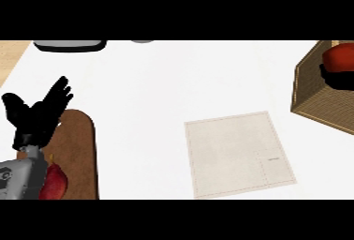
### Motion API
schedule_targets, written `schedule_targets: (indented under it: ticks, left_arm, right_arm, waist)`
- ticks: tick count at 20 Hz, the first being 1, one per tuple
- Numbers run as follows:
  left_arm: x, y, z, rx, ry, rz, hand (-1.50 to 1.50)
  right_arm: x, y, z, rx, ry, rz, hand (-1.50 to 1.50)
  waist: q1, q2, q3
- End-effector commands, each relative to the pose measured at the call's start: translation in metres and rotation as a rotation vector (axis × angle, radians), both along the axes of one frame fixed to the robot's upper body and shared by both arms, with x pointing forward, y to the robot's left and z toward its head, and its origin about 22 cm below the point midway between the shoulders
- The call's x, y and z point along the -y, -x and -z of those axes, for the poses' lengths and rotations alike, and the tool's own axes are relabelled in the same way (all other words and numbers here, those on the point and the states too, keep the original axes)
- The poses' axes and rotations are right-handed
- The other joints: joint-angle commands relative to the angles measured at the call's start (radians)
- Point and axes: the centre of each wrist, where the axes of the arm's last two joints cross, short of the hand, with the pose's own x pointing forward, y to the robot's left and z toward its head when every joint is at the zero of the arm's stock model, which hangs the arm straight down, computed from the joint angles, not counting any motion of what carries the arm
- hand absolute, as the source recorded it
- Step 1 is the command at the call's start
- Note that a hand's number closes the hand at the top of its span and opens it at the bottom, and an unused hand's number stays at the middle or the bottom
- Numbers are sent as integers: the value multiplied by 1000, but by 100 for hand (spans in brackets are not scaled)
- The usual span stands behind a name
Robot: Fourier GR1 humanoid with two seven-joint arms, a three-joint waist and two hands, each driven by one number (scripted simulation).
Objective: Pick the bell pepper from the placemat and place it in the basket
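Nearest, at eight o'clock, the left hand (38,115) rests open, fingers up, over a brown board (77,154). At two o'clock the right hand (340,77) curls round the red bell pepper (340,58) above the basket (318,101). The placemat (239,153) at five o'clock lies bare. Releasing near the rim could tip the pepper outside.
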Motion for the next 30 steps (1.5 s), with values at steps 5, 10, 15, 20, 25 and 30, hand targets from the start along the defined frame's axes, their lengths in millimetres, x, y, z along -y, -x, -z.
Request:
schedule_targets:
  ticks: [5, 10, 15, 20, 25, 30]
  left_arm:
    - [5, 2, 3, 1, -2, 3, 0]
    - [6, 3, -12, -3, 6, 24, 0]
    - [1, 10, 8, -12, 1, 10, 0]
    - [5, -2, 5, 2, 9, 3, 0]
    - [-15, 7, 0, -2, 4, -17, 0]
    - [-8, 9, 10, -2, 0, -30, 0]
  right_arm:
    - [31, -24, 47, 52, -101, 236, -150]
    - [56, -48, 34, 23, -75, 145, -150]
    - [52, -47, 34, 56, -93, 45, -150]
    - [97, -34, 22, 228, -285, 165, -150]
    - [136, 3, 13, 377, -458, 272, -150]
    - [205, 66, 22, 356, -505, 215, -150]
  waist:
    - [12, 5, 0]
    - [8, 1, 0]
    - [2, -1, 0]
    - [-8, 1, 0]
    - [-19, -6, 0]
    - [-23, -3, 1]
